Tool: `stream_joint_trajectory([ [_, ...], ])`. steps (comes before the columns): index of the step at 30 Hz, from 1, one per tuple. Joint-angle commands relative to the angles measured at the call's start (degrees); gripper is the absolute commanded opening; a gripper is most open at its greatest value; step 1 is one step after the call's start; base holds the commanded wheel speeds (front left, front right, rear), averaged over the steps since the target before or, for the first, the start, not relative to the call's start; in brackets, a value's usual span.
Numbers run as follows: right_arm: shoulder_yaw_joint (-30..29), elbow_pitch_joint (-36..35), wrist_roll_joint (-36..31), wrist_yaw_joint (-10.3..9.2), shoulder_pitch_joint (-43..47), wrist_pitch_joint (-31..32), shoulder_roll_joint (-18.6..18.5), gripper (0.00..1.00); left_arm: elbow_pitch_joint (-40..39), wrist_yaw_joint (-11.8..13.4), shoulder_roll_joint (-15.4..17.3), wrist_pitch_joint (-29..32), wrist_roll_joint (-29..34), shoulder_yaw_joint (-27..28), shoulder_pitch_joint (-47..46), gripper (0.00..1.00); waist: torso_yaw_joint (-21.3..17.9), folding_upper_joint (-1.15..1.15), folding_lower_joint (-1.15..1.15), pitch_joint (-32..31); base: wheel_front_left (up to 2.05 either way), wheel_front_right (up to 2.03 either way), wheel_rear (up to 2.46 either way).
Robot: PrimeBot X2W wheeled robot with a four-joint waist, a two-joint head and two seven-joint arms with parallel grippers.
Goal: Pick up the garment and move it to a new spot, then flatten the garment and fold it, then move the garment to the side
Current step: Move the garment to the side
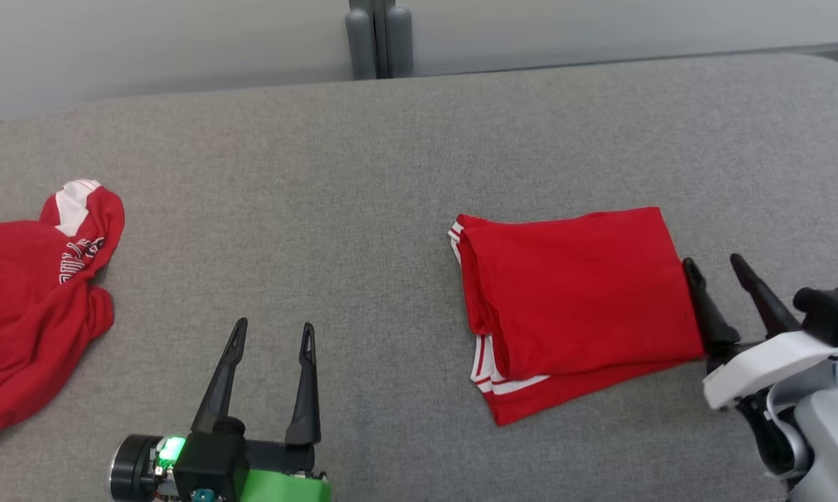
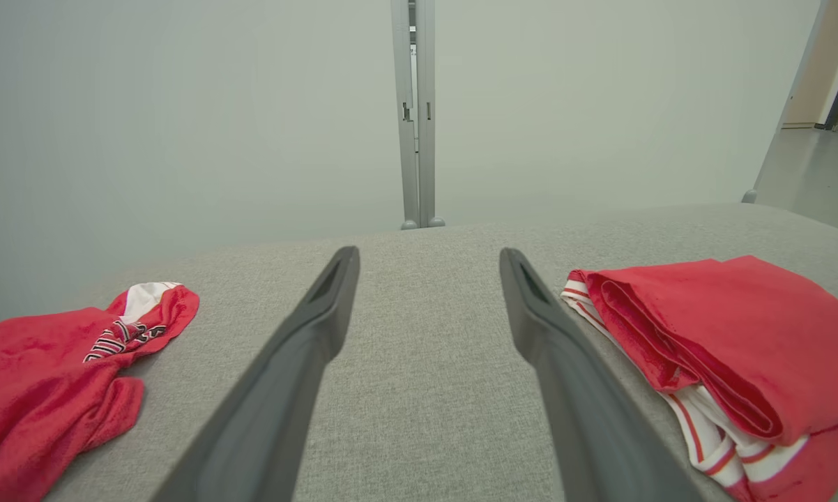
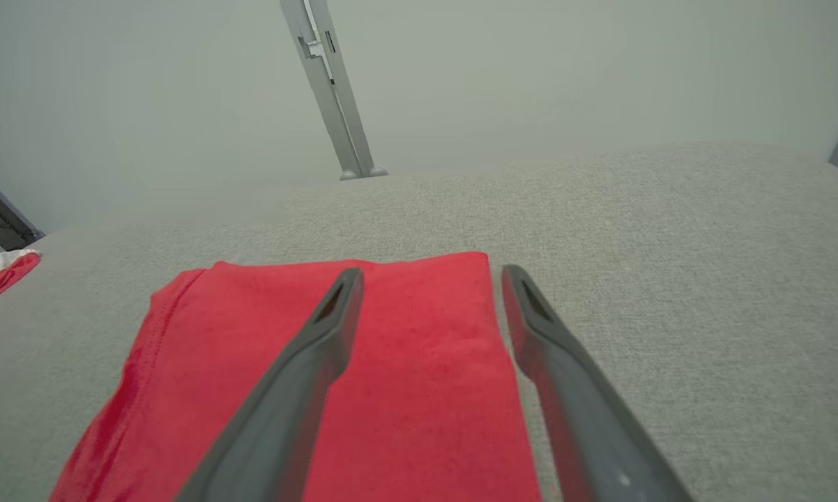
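While the folded garment (image 1: 572,300) lies just left of the right gripper (image 1: 713,263) — jaws wide, empty — the left gripper (image 1: 274,326) stands well apart from it, equally wide, empty.

The left tool (image 1: 274,333) has two long, dark, tapering fingers (image 1: 218,390) with slotted tips. They rise from a black block beside a bright green housing (image 1: 283,488) and a lit green lamp (image 1: 170,450). The right tool (image 1: 713,263) has matching fingers on a white shell (image 1: 760,362) and a grey forearm (image 1: 827,432).
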Motion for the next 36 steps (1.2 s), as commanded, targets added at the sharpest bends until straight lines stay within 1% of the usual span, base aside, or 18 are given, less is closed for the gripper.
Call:
stream_joint_trajectory([
  [1, 0.7, 1.4, 2.2, -0.09, -1.3, -0.1, -1.5, 1.0, -0.2, -0.1, 0.1, 0.0, 0.3, -0.1, -1.3, 1.0, 0.1, 0.0, 0.0, 4.5, 0.0, 0.0, 0.0],
  [5, 4.1, 4.7, 8.0, -0.09, -4.6, 0.9, -5.9, 1.0, -0.1, 0.0, 0.1, 0.0, 0.6, -0.4, -3.0, 1.0, 0.1, 0.0, 0.0, 6.9, 0.0, 0.0, 0.0],
  [10, 9.0, 6.3, 14.4, -0.09, -7.5, 2.6, -9.5, 1.0, 0.0, -0.1, 0.1, 0.0, 0.8, -0.7, -4.6, 1.0, 0.0, 0.0, 0.0, 9.1, 0.0, 0.0, 0.0],
  [16, 14.3, 8.0, 18.3, -0.09, -10.2, 2.8, -11.9, 1.0, 0.1, 0.1, 0.1, 0.0, 0.9, -1.1, -6.2, 1.0, 0.2, 0.0, 0.0, 10.9, 0.0, 0.0, 0.0],
  [23, 21.0, 6.9, 23.1, -0.08, -12.5, 3.9, -12.9, 1.0, 0.3, 0.5, 0.1, 0.0, 1.0, -1.3, -7.5, 1.0, 0.5, 0.0, 0.0, 12.7, 0.0, 0.0, 0.0],
  [24, 22.2, 6.8, 23.7, -0.08, -12.8, 4.1, -13.3, 0.89, 0.4, 0.6, 0.1, 0.0, 0.9, -1.4, -7.6, 1.0, 0.5, 0.0, 0.0, 12.9, 0.0, 0.0, 0.0],
  [25, 22.9, 6.8, 24.1, -0.08, -13.0, 4.2, -13.6, 0.69, 0.4, 0.7, 0.1, 0.0, 0.9, -1.4, -7.8, 1.0, 0.5, 0.0, 0.0, 13.0, 0.0, 0.0, 0.0],
  [26, 23.9, 6.7, 24.4, -0.08, -13.4, 4.1, -13.9, 0.43, 0.4, 0.8, 0.1, 0.0, 0.8, -1.5, -7.9, 1.0, 0.5, 0.0, 0.0, 13.1, 0.0, 0.0, 0.0],
  [27, 24.5, 6.7, 24.5, -0.08, -13.8, 3.7, -14.1, 0.28, 0.4, 0.9, 0.1, 0.0, 0.7, -1.6, -7.9, 1.0, 0.5, 0.0, 0.0, 13.2, 0.0, 0.0, 0.0],
  [28, 25.2, 6.7, 24.7, -0.09, -14.2, 3.4, -14.5, 0.0, 0.4, 0.9, 0.1, 0.0, 0.6, -1.6, -8.0, 1.0, 0.5, 0.0, 0.0, 13.4, 0.0, 0.0, 0.0],
  [33, 26.7, 7.0, 24.9, -0.16, -17.1, 1.8, -17.0, 0.0, 0.0, 1.0, 0.1, 0.0, 1.0, -1.5, -8.6, 1.0, 0.2, 0.0, 0.0, 14.4, 0.0, 0.0, 0.0],
  [34, 26.9, 7.4, 24.1, -0.15, -18.7, 1.1, -18.0, 0.0, -0.5, 0.9, 0.1, 0.0, 1.0, -1.3, -9.0, 1.0, -0.1, 0.0, 0.0, 15.1, 0.0, 0.0, 0.0],
  [36, 27.1, 8.2, 22.6, -0.15, -20.8, 0.7, -18.9, 0.0, -1.2, 0.6, 0.1, 0.0, 0.9, -1.0, -9.4, 1.0, -0.6, 0.0, 0.0, 16.0, 0.0, 0.0, 0.0],
])
